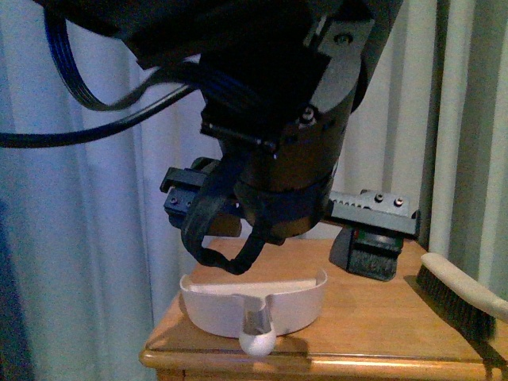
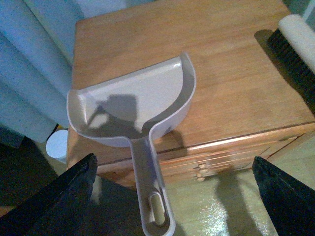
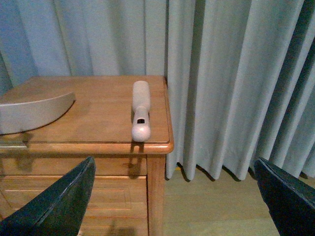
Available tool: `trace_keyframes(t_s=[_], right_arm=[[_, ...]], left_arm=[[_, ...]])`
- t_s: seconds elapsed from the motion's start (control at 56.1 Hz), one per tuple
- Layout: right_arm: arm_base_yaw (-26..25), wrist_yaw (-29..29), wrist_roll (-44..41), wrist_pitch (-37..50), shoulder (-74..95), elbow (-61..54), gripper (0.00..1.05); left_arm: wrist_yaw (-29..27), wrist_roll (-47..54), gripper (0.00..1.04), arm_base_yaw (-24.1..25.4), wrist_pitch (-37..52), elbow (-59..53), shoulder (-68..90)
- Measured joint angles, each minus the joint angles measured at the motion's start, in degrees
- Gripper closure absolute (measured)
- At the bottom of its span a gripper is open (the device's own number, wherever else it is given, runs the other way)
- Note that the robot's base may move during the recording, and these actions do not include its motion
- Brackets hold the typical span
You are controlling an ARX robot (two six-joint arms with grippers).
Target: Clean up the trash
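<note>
one dustpan (image 2: 133,105) and brush (image 3: 141,105) on dresser (image 2: 231,64)

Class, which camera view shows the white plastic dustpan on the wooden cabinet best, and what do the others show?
The left wrist view: the white plastic dustpan appears whole from above, pan and handle. The front view shows only its rear wall and handle end, seen low. The right wrist view catches just one side at the picture's edge.
</note>
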Motion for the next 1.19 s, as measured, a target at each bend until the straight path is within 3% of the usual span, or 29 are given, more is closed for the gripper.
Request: trace_keyframes(t_s=[0.748,1.193], right_arm=[[0.00,0.00,0.00,0.00,0.00,0.00,0.07],[0.00,0.00,0.00,0.00,0.00,0.00,0.07]], left_arm=[[2.78,0.13,0.08,6.19,3.26,0.79,12.87],[2.95,0.63,0.75,6.12,4.42,0.98,13.22]])
